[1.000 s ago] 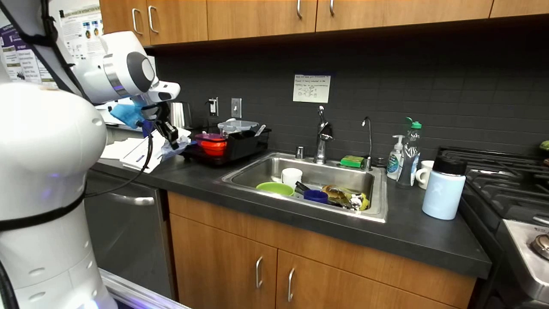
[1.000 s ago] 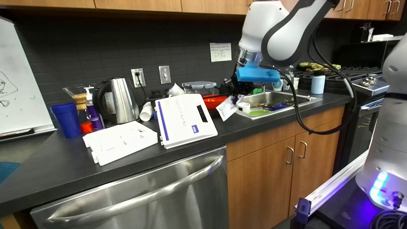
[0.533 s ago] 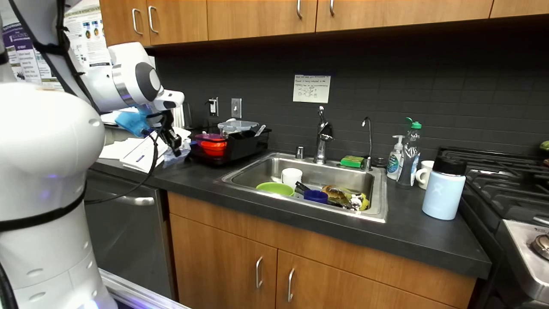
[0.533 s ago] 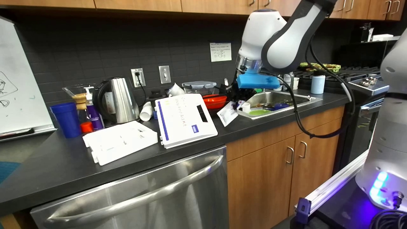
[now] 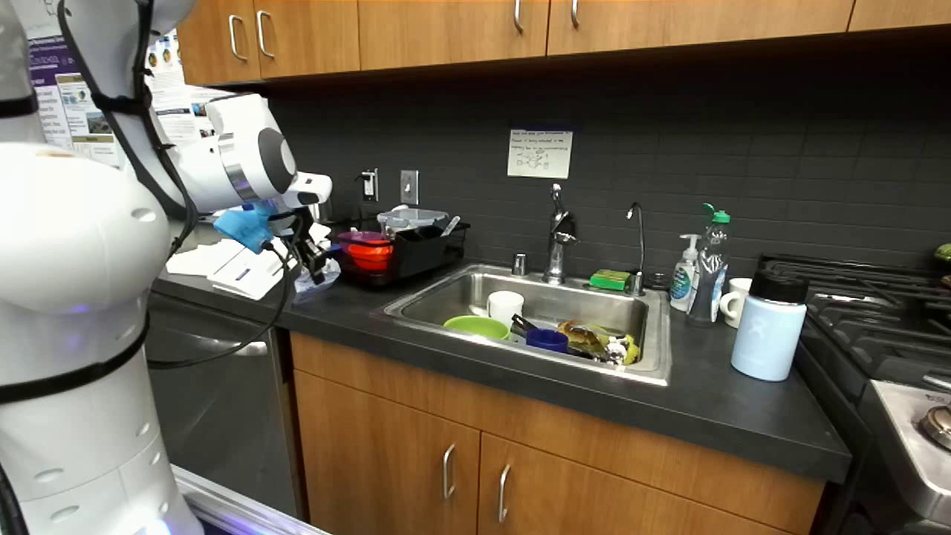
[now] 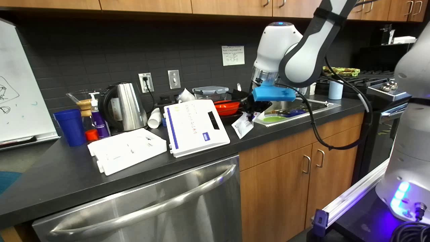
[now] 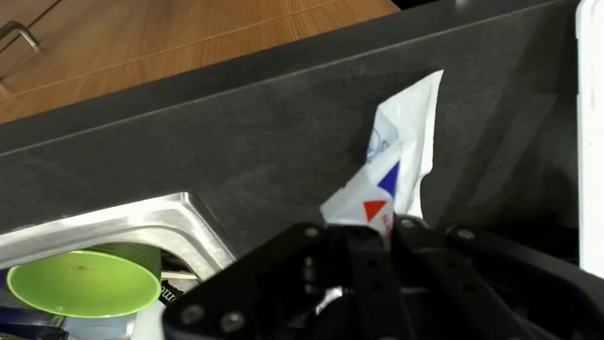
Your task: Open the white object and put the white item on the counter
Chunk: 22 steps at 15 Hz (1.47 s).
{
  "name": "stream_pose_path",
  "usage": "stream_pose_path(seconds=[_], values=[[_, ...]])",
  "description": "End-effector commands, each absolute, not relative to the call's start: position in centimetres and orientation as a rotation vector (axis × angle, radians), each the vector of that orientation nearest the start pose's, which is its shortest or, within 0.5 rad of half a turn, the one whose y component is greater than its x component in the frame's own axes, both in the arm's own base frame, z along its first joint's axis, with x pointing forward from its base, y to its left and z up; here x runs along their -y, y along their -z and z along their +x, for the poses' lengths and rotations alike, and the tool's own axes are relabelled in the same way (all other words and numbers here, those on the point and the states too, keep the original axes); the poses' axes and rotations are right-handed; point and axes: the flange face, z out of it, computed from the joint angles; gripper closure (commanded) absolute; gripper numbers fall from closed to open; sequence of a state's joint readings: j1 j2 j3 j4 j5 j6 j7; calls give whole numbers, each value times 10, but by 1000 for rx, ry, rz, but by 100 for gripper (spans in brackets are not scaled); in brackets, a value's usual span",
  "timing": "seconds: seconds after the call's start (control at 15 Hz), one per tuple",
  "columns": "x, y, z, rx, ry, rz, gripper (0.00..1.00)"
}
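Observation:
A white case lettered First Aid Kit (image 6: 193, 129) lies spread open on the dark counter (image 6: 53, 174), its other white half (image 6: 127, 149) beside it. No boxy white appliance with buttons is in view. My gripper (image 6: 250, 116) is shut on a white packet (image 6: 242, 126) between the case and the sink. In the wrist view the packet (image 7: 410, 132), with blue and red triangles, sticks out from the fingertips (image 7: 391, 229) over the counter (image 7: 264, 141). I cannot tell whether its lower end touches the counter. In an exterior view the gripper (image 5: 318, 271) is left of the dish rack.
The steel sink (image 5: 394, 308) holds a green bowl (image 5: 477, 325) and other dishes. A black dish rack (image 5: 423, 256) with a red bowl (image 6: 226, 107) stands behind the gripper. A kettle (image 6: 129, 107) and blue cup (image 6: 70, 127) stand behind the case. Upper cabinets (image 5: 453, 30) hang above.
My gripper has moved lower and a little toward the sink, carrying the packet closer to the counter. The white case has not moved.

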State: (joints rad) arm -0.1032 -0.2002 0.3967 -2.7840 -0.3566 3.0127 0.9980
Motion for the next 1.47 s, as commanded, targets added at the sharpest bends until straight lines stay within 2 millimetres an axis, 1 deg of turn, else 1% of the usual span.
stream_pose_path(seconds=[0.0, 0.2, 0.6, 0.8, 1.13, 1.4], values=[[-136, -304, 393, -533, 685, -2920, 99], [-138, -305, 395, -526, 703, -2906, 99], [-148, -312, 404, -492, 745, -2890, 99], [-149, -312, 409, -484, 752, -2894, 99], [-152, -307, 419, -480, 732, -2893, 99], [-151, -297, 434, -505, 683, -2835, 99]])
